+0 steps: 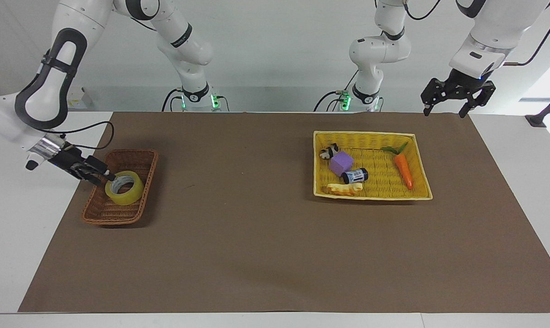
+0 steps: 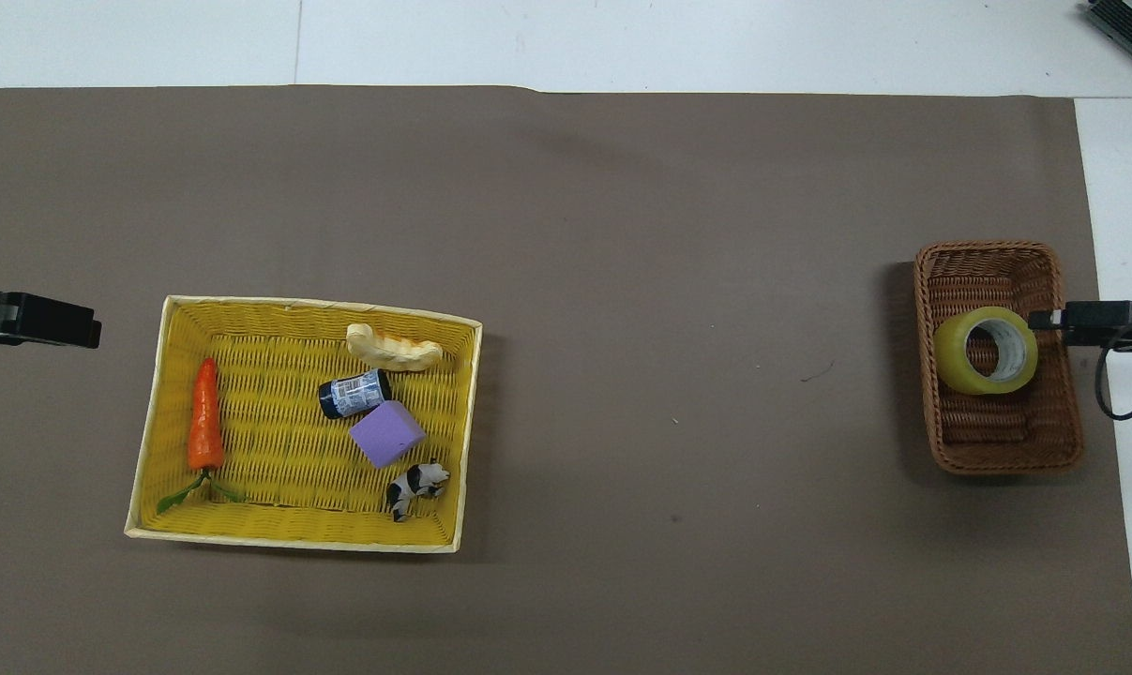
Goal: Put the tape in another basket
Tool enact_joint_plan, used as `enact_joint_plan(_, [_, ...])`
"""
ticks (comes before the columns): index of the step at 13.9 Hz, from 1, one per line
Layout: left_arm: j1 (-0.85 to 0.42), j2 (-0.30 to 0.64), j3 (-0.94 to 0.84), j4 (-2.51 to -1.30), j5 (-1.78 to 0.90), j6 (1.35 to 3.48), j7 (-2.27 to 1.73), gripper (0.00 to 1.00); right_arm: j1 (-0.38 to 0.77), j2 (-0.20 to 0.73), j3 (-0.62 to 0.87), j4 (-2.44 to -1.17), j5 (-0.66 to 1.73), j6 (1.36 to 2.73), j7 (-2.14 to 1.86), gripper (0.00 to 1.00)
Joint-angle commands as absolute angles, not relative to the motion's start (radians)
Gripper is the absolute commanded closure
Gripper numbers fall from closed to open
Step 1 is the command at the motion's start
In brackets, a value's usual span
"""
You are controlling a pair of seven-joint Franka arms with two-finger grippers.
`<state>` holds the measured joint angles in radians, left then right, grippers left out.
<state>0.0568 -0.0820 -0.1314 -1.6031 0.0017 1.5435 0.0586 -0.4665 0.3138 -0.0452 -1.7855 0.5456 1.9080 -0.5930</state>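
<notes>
Taking the brown wicker basket as the landmark and starting at the right arm's end of the table, the right gripper (image 1: 105,175) reaches in low over this narrow oblong brown woven wicker basket (image 1: 136,157), at the rim on the right arm's side. Its tip is just beside the wide ring-shaped roll of translucent yellowish packing tape (image 1: 125,187). This gripper is open, but I cannot tell whether it touches the roll. The tape lies inside the brown basket about midway along it, tilted, its white core showing. Well apart from the brown basket, toward the left arm's end of the dark brown table mat (image 1: 256,237), sits a wide bright yellow woven tray basket (image 1: 370,197). It holds a small black-and-white toy cow (image 1: 329,151), a purple foam block (image 1: 341,163), a small dark labelled can (image 1: 355,175), a pale bread-shaped piece (image 1: 344,188) and an orange toy carrot (image 1: 403,169). The left gripper (image 1: 443,113) waits up in the air over the mat's edge, its fingers spread wide and holding nothing.
</notes>
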Motion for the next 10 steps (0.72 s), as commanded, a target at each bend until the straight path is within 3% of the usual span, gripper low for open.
enact_joint_plan(1, [0.043,-0.072,-0.123,-1.582,0.002,1.514,0.037,0.00,-0.387,0.273,-0.037,-1.714,0.325,1.948,-0.574,0.00])
enact_joint_plan(7, [0.058,-0.074,-0.115,-1.583,-0.002,1.511,0.031,0.00,-0.210,0.164,-0.037,-1.720,0.049,1.931,-0.174,0.00])
enact_joint_plan(10, [0.057,-0.074,-0.115,-1.583,-0.002,1.511,0.031,0.00,-0.122,0.106,-0.035,-1.721,-0.004,1.849,0.022,0.00])
